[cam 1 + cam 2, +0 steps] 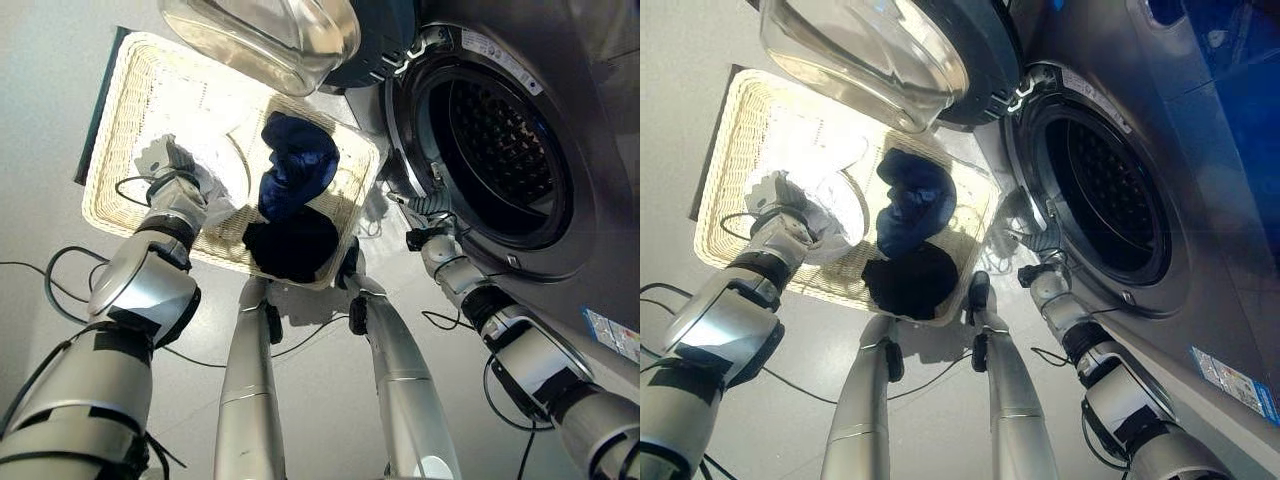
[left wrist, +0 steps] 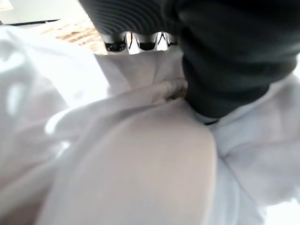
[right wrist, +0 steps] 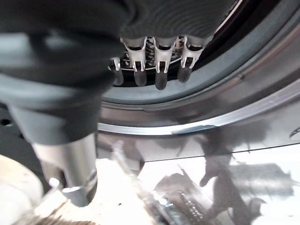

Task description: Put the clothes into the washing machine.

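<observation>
From the head views I see my left hand down in the wicker basket on the white garment; its wrist view shows the fingers buried in that cloth, grip unreadable. Blue garment and black garment lie beside. My right hand hangs relaxed, empty, at the washing machine rim.

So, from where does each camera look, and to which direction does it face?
Left eye view: on the head, looking down at the basket and washing machine; both arms show.
Right eye view: beside it, sharing that scene.
Left wrist view: on the left wrist, facing white cloth round the left hand.
Right wrist view: on the right wrist, facing the machine's door rim past the open right hand.
</observation>
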